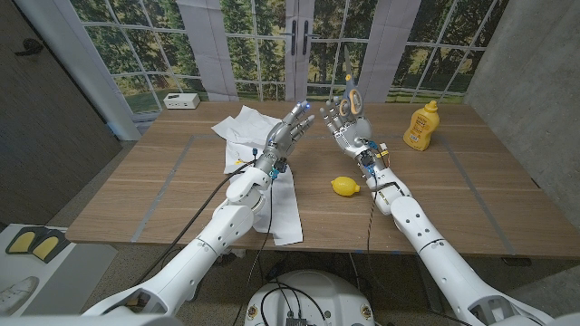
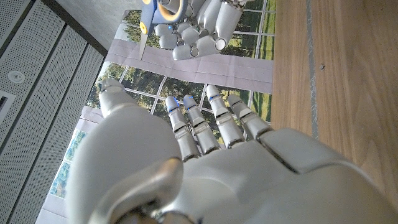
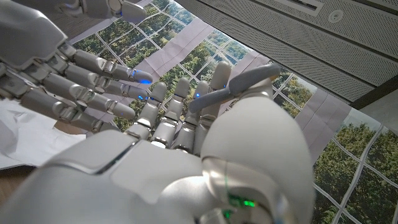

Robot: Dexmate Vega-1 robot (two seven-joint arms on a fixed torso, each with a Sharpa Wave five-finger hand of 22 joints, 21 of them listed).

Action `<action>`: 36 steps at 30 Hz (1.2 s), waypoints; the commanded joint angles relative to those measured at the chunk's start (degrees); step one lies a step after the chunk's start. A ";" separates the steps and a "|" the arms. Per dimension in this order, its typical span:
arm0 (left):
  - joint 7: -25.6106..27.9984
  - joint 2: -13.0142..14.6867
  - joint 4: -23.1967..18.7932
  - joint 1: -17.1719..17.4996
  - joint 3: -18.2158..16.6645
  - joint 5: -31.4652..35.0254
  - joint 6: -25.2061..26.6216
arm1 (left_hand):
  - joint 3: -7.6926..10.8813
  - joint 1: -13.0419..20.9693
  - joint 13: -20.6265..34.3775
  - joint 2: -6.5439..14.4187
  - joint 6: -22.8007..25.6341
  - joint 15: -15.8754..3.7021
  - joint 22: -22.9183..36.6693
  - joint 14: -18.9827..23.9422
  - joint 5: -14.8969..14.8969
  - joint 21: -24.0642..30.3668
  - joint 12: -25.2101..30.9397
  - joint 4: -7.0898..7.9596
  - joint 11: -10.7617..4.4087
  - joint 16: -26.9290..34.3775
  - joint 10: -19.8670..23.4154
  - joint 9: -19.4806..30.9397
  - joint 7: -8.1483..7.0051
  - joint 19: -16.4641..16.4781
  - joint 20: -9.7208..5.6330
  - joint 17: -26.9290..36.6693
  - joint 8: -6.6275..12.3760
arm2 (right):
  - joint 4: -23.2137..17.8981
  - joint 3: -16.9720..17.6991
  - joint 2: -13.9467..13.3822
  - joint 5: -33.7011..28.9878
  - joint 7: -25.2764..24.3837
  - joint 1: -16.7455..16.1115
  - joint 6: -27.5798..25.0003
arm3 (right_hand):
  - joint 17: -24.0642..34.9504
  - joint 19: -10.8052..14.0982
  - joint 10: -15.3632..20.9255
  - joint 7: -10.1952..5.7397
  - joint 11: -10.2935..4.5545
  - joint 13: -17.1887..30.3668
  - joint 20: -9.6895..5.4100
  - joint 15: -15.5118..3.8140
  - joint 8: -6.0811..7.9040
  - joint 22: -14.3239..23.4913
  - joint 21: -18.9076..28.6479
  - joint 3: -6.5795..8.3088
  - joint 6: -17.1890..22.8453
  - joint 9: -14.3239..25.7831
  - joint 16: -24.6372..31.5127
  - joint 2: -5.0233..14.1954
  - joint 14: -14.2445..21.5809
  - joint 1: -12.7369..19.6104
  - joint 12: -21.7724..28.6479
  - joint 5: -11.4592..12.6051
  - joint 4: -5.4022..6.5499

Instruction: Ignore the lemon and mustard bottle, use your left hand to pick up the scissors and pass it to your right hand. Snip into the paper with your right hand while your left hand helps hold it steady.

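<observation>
Blue-and-yellow handles: the scissors (image 1: 351,91) are up in the air over the far middle of the surface, handles ringed with yellow (image 2: 163,9), blades pointing up.
Holder: the right hand (image 1: 349,119) grasps the scissors by the handles, its fingers (image 2: 202,43) mostly straight; it looks like the hand-over is done or just finishing.
Left hand: the left hand (image 1: 292,127) is raised at about 9 o'clock of the right hand, very near it, fingers (image 3: 87,81) straight, spread and holding nothing; whether a fingertip touches the scissors I cannot tell.
Why so high: both hands meet above the surface, probably so the blades clear everything during the pass.
Paper: the white paper (image 1: 243,127) lies crumpled at about 8 o'clock of the hands, running under the left arm toward the near edge; uncut as far as I can see.
Left alone: the lemon (image 1: 343,186) sits at 6 o'clock of the right hand; the mustard bottle (image 1: 420,126) stands at its 3 o'clock.
Surface: wooden (image 1: 507,195).
</observation>
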 commanded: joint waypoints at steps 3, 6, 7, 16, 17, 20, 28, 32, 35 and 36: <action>-0.18 -0.44 1.22 -0.54 0.17 -0.01 0.17 | -0.38 0.11 0.08 0.61 0.49 -9.32 0.29 0.48 -0.33 0.02 -0.08 -0.07 -0.09 -0.20 0.27 0.20 0.18 0.46 -4.58 0.15 -0.15 | 1.86 0.65 1.09 -0.33 1.83 0.23 0.82 | -0.52 -1.43 -1.45 -1.71 -0.11 -0.05 1.45 -10.09 -1.10 0.06 -0.79 0.59 1.04 -1.47 -1.96 1.03 -2.56 0.92 -0.87 0.11 -0.08; -0.35 -0.57 1.56 -0.68 0.15 -0.13 0.20 | -0.39 0.12 0.08 0.62 0.55 -9.32 0.29 0.47 -0.34 0.03 -0.07 -0.05 -0.09 -0.20 0.32 0.20 0.18 0.50 -4.62 0.15 -0.16 | 2.32 0.66 1.04 -0.54 2.49 0.49 0.88 | -0.80 -2.89 -3.17 -2.35 0.48 -0.64 1.98 -9.41 -1.66 0.00 -1.65 0.42 1.40 -2.30 -3.45 0.87 -5.73 0.18 -2.05 -0.41 0.35; -0.36 -0.63 1.73 -0.75 0.15 -0.16 0.23 | -0.40 0.12 0.08 0.63 0.58 -9.33 0.29 0.47 -0.34 0.03 -0.06 -0.04 -0.09 -0.20 0.35 0.20 0.18 0.50 -4.61 0.15 -0.17 | 2.52 0.61 0.91 -0.65 2.69 0.68 0.74 | -0.94 -3.34 -3.56 -2.37 0.55 -0.82 2.41 -9.19 -1.67 -0.03 -1.91 0.32 1.33 -2.20 -3.94 0.73 -6.69 -0.02 -2.37 -0.53 0.44; -0.82 -0.98 2.67 -1.14 0.09 -0.38 0.20 | -0.44 0.10 0.08 0.64 0.68 -9.31 0.30 0.50 -0.37 0.03 -0.11 0.01 -0.09 -0.19 0.28 0.20 0.18 0.49 -4.59 0.15 -0.22 | 2.31 0.62 1.13 -0.90 1.41 0.57 0.70 | -1.09 -3.76 -4.11 -2.41 0.43 -1.70 2.80 -8.91 -2.20 -0.08 -2.55 0.40 1.32 -2.76 -4.69 0.69 -9.02 -0.19 -3.30 -1.06 0.48; -0.92 -1.01 2.77 -1.18 0.08 -0.43 0.20 | -0.45 0.09 0.08 0.65 0.70 -9.31 0.30 0.50 -0.38 0.02 -0.12 0.03 -0.09 -0.19 0.26 0.20 0.18 0.48 -4.58 0.15 -0.24 | 2.37 0.61 1.16 -0.97 1.53 0.59 0.78 | -1.09 -3.77 -4.11 -2.45 0.47 -1.76 2.80 -8.85 -2.26 -0.08 -2.58 0.44 1.34 -2.85 -4.68 0.71 -9.07 -0.15 -3.35 -1.09 0.45; -1.03 -1.03 2.85 -1.20 0.06 -0.51 0.27 | -0.47 0.08 0.09 0.67 0.74 -9.30 0.30 0.52 -0.39 0.02 -0.13 0.06 -0.10 -0.18 0.25 0.20 0.18 0.48 -4.57 0.15 -0.27 | 2.15 0.68 1.32 -0.84 1.25 0.39 0.82 | -1.18 -3.73 -4.18 -2.38 0.43 -1.94 2.79 -8.89 -2.45 -0.08 -2.66 0.45 1.40 -3.12 -4.73 0.67 -9.09 -0.18 -3.51 -1.17 0.46; -1.02 -0.75 2.58 -0.99 -0.12 -0.49 0.36 | -0.51 0.07 0.09 0.67 0.84 -9.32 0.30 0.50 -0.42 0.03 -0.12 0.13 -0.09 -0.19 0.31 0.20 0.18 0.50 -4.64 0.15 -0.33 | 2.54 0.50 1.65 -0.97 1.63 0.48 1.02 | -2.11 -4.21 -4.63 -2.37 0.66 -2.46 3.13 -8.56 -2.79 -0.09 -3.14 0.80 0.97 -3.21 -5.77 0.53 -9.20 0.70 -4.09 -1.28 -0.10; -0.89 -0.53 2.26 -0.77 -0.24 -0.52 0.46 | -0.53 0.07 0.09 0.68 0.89 -9.32 0.30 0.51 -0.44 0.04 -0.14 0.16 -0.08 -0.19 0.30 0.20 0.18 0.52 -4.65 0.15 -0.37 | 2.81 0.37 1.50 -1.30 2.17 0.71 1.08 | -2.40 -4.23 -4.58 -2.28 0.95 -2.66 3.14 -8.39 -2.86 -0.09 -3.27 0.92 0.99 -3.25 -6.09 0.61 -9.12 0.81 -4.22 -1.36 -0.14; -0.90 -0.48 2.14 -0.61 -0.28 -0.59 0.44 | -0.53 0.07 0.09 0.69 0.92 -9.32 0.30 0.51 -0.44 0.03 -0.14 0.18 -0.08 -0.19 0.30 0.19 0.18 0.49 -4.65 0.15 -0.38 | 2.95 0.19 1.22 -1.57 2.62 0.94 0.91 | -2.68 -4.44 -4.96 -2.34 1.12 -2.86 3.28 -8.12 -2.79 -0.10 -3.47 0.99 1.17 -3.17 -6.53 0.64 -9.40 0.82 -4.52 -1.47 -0.14; -0.91 -0.46 2.11 -0.57 -0.29 -0.59 0.42 | -0.54 0.06 0.09 0.69 0.93 -9.32 0.30 0.50 -0.45 0.03 -0.14 0.18 -0.08 -0.19 0.32 0.19 0.18 0.49 -4.64 0.15 -0.39 | 2.71 0.08 1.02 -1.98 2.13 0.90 0.98 | -2.76 -4.55 -5.03 -2.28 0.96 -2.92 3.30 -8.07 -2.82 -0.10 -3.55 0.98 1.05 -3.11 -6.63 0.62 -9.40 0.76 -4.60 -1.52 -0.11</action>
